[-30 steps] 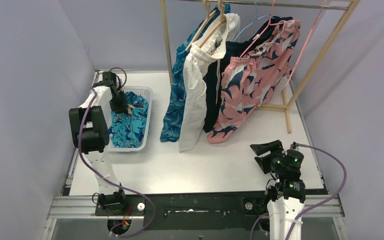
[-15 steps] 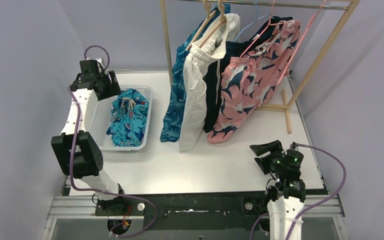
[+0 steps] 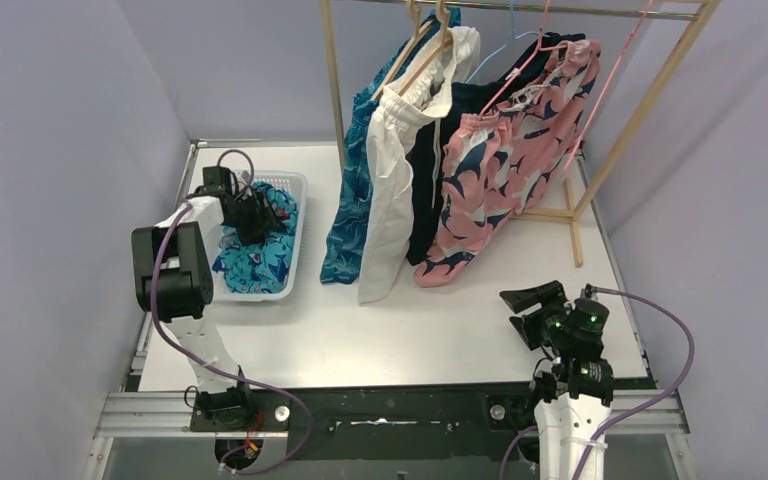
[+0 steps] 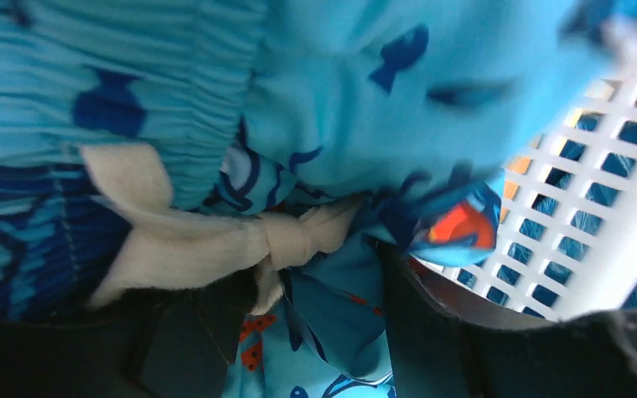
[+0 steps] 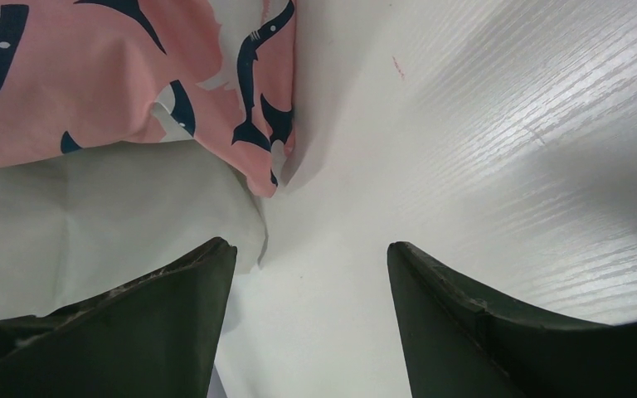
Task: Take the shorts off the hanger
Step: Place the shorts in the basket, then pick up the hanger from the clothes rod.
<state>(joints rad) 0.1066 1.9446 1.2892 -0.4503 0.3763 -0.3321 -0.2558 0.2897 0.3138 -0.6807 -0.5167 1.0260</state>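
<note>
Shorts check-in: teal pair is lying bunched in the basket at the left of the top view, and the rest hang on the rail along the top edge. Left claw is down on the pile with its fingers spread. Cloth and the white drawstring knot sit in the gap, but nothing looks pinched. Right claw is wide open and empty, low over the desk by the hems of the pink pair and white pair. I'd reckon this is the let-go, so lift the left claw straight up with jaws wide. Watch that the knot doesn't hook a finger and drag the pair over the rim.
</note>
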